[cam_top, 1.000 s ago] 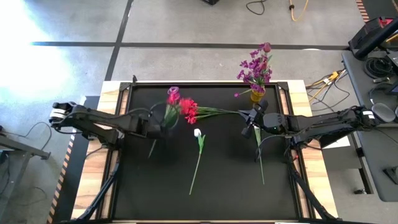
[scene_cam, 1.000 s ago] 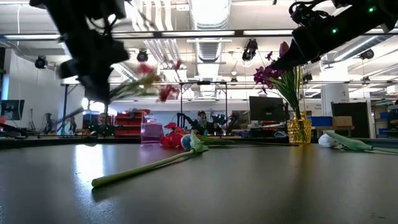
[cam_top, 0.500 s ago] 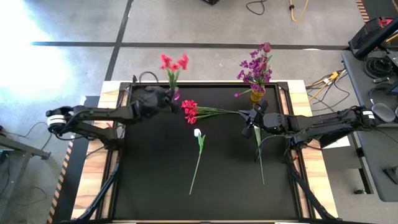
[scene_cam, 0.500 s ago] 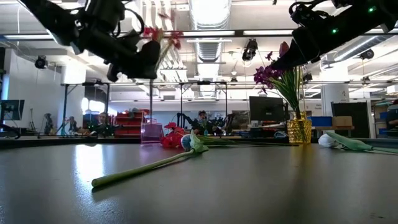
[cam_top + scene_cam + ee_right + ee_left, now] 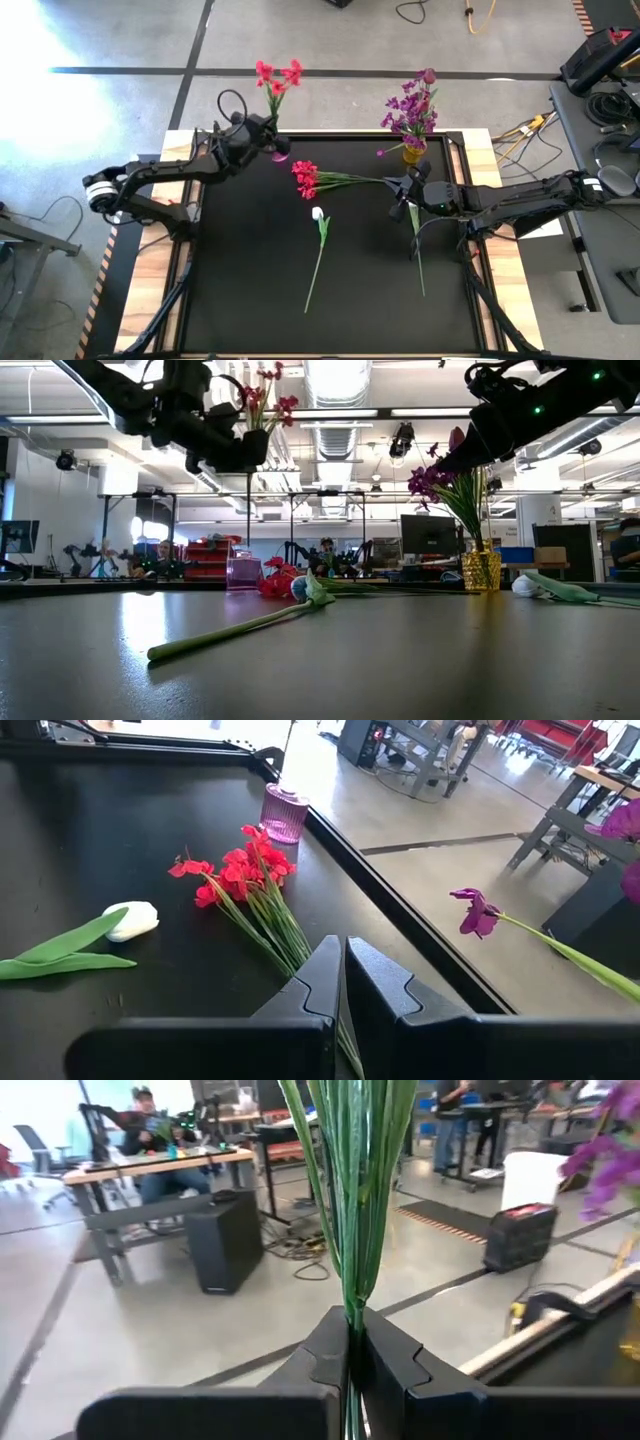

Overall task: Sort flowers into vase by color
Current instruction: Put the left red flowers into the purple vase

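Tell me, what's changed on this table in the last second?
The left gripper, shut on a red flower, swung from mid-table to the far edge and turned it upright over the pink vase. The right gripper, white flower and red bunch stayed put.

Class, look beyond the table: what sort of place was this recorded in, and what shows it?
Probably a robotics lab or workshop: a concrete floor with loose cables, exposed ceiling ducts, and people at workbenches behind the table.
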